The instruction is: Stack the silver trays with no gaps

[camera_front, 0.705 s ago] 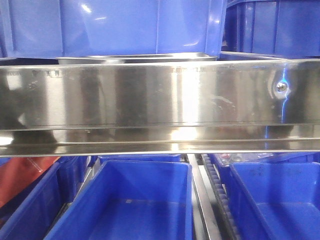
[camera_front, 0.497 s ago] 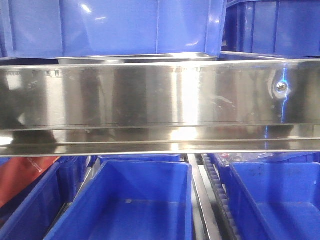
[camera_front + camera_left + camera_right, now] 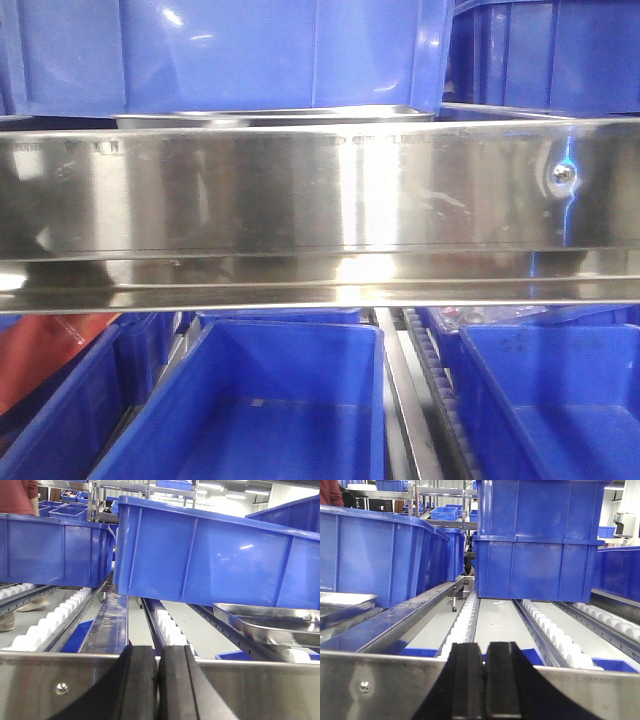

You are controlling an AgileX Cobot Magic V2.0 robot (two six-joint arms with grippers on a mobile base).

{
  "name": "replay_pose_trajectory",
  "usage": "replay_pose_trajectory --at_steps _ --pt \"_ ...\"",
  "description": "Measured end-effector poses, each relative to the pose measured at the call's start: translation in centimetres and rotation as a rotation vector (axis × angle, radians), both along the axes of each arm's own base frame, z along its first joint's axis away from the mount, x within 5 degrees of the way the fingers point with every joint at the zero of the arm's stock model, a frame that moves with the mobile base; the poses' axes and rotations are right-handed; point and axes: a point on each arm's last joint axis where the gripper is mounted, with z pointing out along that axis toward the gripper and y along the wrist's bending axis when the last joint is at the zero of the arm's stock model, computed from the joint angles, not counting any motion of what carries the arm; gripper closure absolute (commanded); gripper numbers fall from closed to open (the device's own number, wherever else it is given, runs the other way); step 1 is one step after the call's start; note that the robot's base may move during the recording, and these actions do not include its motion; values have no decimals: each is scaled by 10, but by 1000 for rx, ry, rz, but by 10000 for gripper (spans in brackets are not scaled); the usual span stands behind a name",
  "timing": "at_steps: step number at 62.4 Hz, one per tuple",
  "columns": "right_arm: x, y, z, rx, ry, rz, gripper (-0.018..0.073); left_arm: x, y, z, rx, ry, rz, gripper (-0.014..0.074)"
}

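A silver tray (image 3: 272, 622) lies on the roller shelf under the front of a tilted blue bin (image 3: 215, 555), to the right of my left gripper (image 3: 159, 652). Its thin rim shows in the front view (image 3: 275, 115) above the steel rail. A tray's rim also shows at the left edge of the right wrist view (image 3: 342, 605). My left gripper is shut and empty, level with the rail's top edge. My right gripper (image 3: 484, 650) is shut and empty, also at the rail. Whether there is more than one tray I cannot tell.
A broad polished steel rail (image 3: 320, 200) with a screw (image 3: 562, 176) spans the front. Blue bins (image 3: 540, 540) stand stacked on the upper roller lanes (image 3: 545, 630). More blue bins (image 3: 270, 410) sit on the lower level. A person (image 3: 15, 495) stands far left.
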Motion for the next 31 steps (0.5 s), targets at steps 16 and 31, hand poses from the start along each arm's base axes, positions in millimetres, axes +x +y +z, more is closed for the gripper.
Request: replay_pose_trajectory --at_steps 16,31 --pt "0 0 0 0 0 0 640 0 0 0 0 0 0 592" --pt "-1 0 5 -1 -53 -3 640 0 0 2 -18 -22 -4 592"
